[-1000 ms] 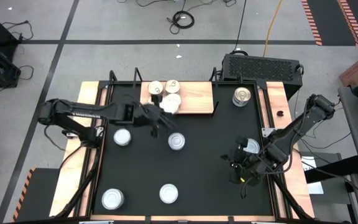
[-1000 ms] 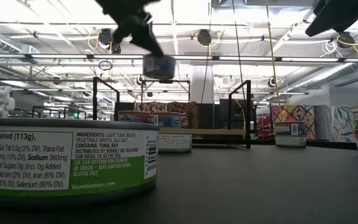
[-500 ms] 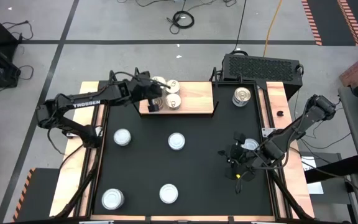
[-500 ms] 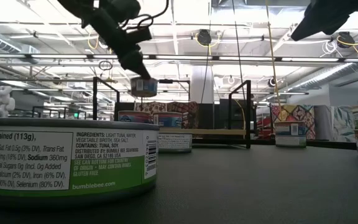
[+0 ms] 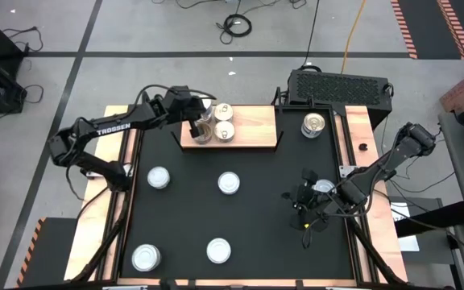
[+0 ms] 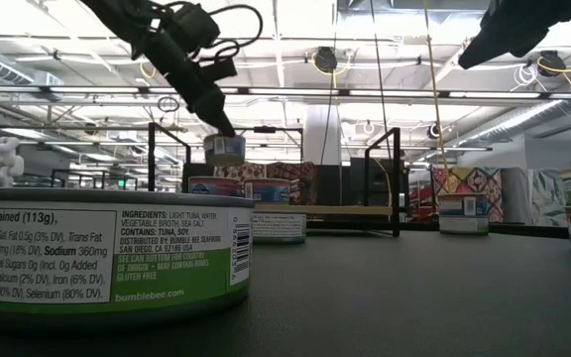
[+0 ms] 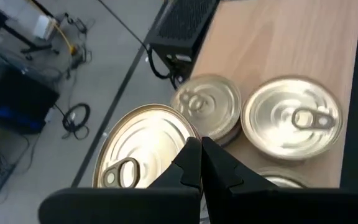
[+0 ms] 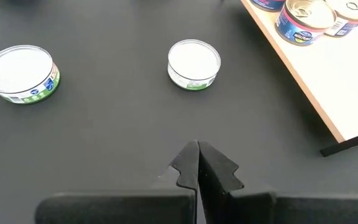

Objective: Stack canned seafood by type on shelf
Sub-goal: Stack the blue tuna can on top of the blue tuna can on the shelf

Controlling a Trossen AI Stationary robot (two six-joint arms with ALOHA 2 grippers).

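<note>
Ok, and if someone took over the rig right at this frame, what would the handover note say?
Left end effector: shut on a can, held in the air above the left end of the shelf.
Right end effector: shut, empty, hovering over the table's right side beside another can.
Done: three pull-tab cans stand on the shelf.
Left: set the held can down. Then shelve the four white-topped cans on the table, the pull-tab can right of the shelf, and the one by the right arm.
</note>
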